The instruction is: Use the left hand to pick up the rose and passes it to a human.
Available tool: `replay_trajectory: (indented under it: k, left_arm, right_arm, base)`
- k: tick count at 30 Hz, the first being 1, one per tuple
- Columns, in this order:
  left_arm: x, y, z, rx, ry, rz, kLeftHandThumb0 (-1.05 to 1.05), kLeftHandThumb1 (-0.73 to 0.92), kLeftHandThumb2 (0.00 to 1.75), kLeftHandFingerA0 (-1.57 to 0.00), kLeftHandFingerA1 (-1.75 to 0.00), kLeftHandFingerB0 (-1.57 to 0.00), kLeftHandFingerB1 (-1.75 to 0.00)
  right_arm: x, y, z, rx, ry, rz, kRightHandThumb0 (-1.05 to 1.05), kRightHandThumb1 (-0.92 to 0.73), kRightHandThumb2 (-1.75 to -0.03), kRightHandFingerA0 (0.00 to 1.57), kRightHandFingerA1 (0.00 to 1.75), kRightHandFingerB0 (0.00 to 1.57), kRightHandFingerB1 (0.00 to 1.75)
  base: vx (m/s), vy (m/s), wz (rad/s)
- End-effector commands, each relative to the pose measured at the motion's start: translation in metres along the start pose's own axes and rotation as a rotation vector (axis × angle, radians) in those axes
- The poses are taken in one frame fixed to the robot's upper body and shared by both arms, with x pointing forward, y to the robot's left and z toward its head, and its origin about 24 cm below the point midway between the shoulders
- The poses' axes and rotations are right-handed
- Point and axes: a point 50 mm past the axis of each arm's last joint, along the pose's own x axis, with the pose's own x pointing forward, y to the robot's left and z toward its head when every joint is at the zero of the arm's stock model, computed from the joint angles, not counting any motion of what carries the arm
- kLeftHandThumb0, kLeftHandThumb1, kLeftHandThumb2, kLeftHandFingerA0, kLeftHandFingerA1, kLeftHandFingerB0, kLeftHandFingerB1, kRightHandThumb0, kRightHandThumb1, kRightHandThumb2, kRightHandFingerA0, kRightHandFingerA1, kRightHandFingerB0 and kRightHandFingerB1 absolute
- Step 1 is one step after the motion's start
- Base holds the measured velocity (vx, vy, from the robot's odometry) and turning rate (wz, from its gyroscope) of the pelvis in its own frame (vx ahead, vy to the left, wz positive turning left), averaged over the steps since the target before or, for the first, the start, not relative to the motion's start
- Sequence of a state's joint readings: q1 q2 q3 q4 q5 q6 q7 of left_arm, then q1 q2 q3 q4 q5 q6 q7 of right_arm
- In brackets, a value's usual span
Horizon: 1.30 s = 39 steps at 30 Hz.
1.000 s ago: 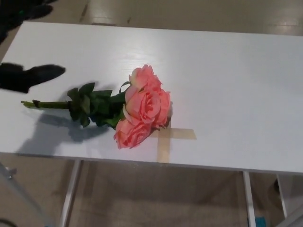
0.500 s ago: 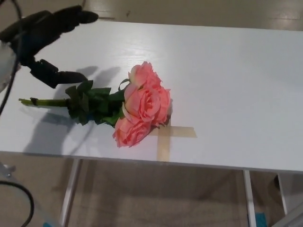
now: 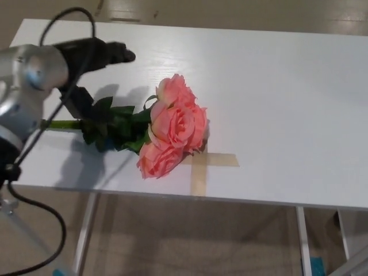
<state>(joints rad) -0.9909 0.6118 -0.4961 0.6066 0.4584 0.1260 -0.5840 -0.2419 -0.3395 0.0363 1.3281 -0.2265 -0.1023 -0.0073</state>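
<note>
Pink blooms mark the rose [image 3: 175, 129], which lies on its side near the front edge of the white desk [image 3: 276, 86], flowers toward the middle, leaves and green stem [image 3: 63, 124] pointing to the robot's left. It has not shifted over the last second. What has changed is the left hand [image 3: 86, 63]: a second ago only a dark tip showed at the picture's left edge, half a second ago the hand hung above the desk's far left corner, and now it has swung in with its grey forearm and cable, so that it sits over the stem end, just behind the leaves. That suggests the reach is nearly done and the grasp itself not yet made.

Its fingers [image 3: 118, 54] are spread, the upper ones pointing out over the desk, the lower part dropping toward the stem beside the leaves. Whether that lower part already touches the stem cannot be told; nothing is held.

A cross of tan tape [image 3: 201, 167] lies by the blooms. No right hand or person shows.
</note>
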Motion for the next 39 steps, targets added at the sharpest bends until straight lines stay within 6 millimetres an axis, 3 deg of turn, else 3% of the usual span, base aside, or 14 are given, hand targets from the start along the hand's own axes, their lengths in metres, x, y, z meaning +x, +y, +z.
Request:
replay_trajectory:
  k: [1,2,3,5,6,7,8,13,17,30,31,34,38,39]
  left_arm:
    - [0.01,-0.001,0.004,0.042,0.077,-0.016,-0.48,0.34,0.67,0.0,-0.02,-0.02,-0.16]
    - [0.011,-0.001,0.005,0.043,0.077,-0.016,-0.48,0.34,0.67,0.0,-0.02,-0.02,-0.16]
    - [0.014,-0.005,0.009,0.062,0.08,-0.017,-0.47,0.33,0.67,0.0,-0.04,-0.02,-0.18]
    - [0.017,-0.01,0.012,0.087,0.08,-0.017,-0.45,0.32,0.66,0.0,-0.04,-0.02,-0.18]
    - [0.019,-0.014,0.014,0.102,0.082,-0.023,-0.45,0.32,0.66,0.0,-0.03,-0.03,-0.18]
    - [0.019,-0.016,0.015,0.11,0.085,-0.027,-0.45,0.32,0.66,0.0,-0.03,-0.03,-0.18]
    - [0.022,-0.02,0.015,0.124,0.089,-0.029,-0.46,0.33,0.66,0.0,-0.03,-0.04,-0.18]
    - [0.025,-0.025,0.015,0.137,0.093,-0.032,-0.46,0.33,0.66,0.0,-0.02,-0.05,-0.18]
    - [0.033,-0.044,0.01,0.134,0.109,-0.046,-0.47,0.33,0.69,0.0,-0.09,-0.01,-0.21]
    - [0.041,-0.063,0.008,0.171,0.109,-0.074,-0.45,0.31,0.7,-0.03,-0.27,-0.02,-0.29]
    - [0.041,-0.065,0.007,0.186,0.115,-0.08,-0.4,0.46,0.58,-0.1,-0.25,-0.05,-0.23]
    - [0.043,-0.072,0.005,0.243,0.127,-0.095,-0.31,0.57,0.58,-0.23,-0.31,-0.1,-0.26]
    - [0.043,-0.073,0.005,0.255,0.128,-0.095,-0.31,0.57,0.58,-0.23,-0.31,-0.1,-0.26]
    - [0.044,-0.078,0.006,0.317,0.123,-0.074,-0.28,0.66,0.6,-0.57,-0.39,-0.28,-0.31]
  right_arm:
    - [0.0,0.001,-0.003,-0.013,0.015,0.009,-0.42,-0.51,-0.8,0.71,0.62,0.49,0.53]
    - [0.0,0.001,-0.003,-0.013,0.014,0.008,-0.42,-0.51,-0.8,0.71,0.62,0.49,0.53]
    - [-0.001,0.002,-0.004,-0.014,0.015,0.011,-0.37,-0.62,-0.58,0.77,0.49,0.54,0.4]
    - [-0.001,0.002,-0.004,-0.013,0.014,0.011,-0.37,-0.62,-0.58,0.77,0.49,0.54,0.4]
    - [-0.001,0.003,-0.005,-0.012,0.015,0.012,-0.42,-0.51,-0.8,0.7,0.61,0.49,0.53]
    - [-0.001,0.003,-0.005,-0.012,0.014,0.013,-0.42,-0.51,-0.8,0.7,0.61,0.49,0.53]
    - [-0.001,0.003,-0.005,-0.012,0.014,0.013,-0.37,-0.62,-0.58,0.77,0.49,0.54,0.4]
    - [-0.001,0.003,-0.005,-0.013,0.015,0.014,-0.37,-0.62,-0.58,0.77,0.49,0.54,0.4]
    - [-0.001,0.003,-0.003,-0.015,0.01,0.016,-0.37,-0.62,-0.57,0.76,0.48,0.55,0.4]
    - [0.0,0.004,0.0,-0.013,0.006,0.019,-0.36,-0.62,-0.58,0.74,0.48,0.57,0.41]
    - [0.0,0.003,0.0,-0.01,0.006,0.018,-0.36,-0.62,-0.58,0.74,0.48,0.57,0.42]
    - [0.0,0.004,0.001,-0.009,0.008,0.02,-0.36,-0.62,-0.58,0.74,0.48,0.57,0.42]
    - [0.0,0.004,0.001,-0.009,0.008,0.02,-0.36,-0.62,-0.58,0.74,0.48,0.57,0.42]
    - [0.001,0.004,0.003,-0.008,0.006,0.024,-0.36,-0.62,-0.58,0.74,0.48,0.57,0.42]
  base:
    - [0.0,0.0,0.0]
    - [0.0,0.0,0.0]
    - [0.0,0.0,0.0]
    - [0.0,0.0,0.0]
    - [0.0,0.0,0.0]
    - [0.0,0.0,0.0]
    - [0.0,0.0,0.0]
    - [0.0,0.0,0.0]
    - [0.0,0.0,0.0]
    - [0.0,0.0,0.0]
    - [0.0,0.0,0.0]
    - [0.0,0.0,0.0]
    - [0.0,0.0,0.0]
    - [0.0,0.0,0.0]
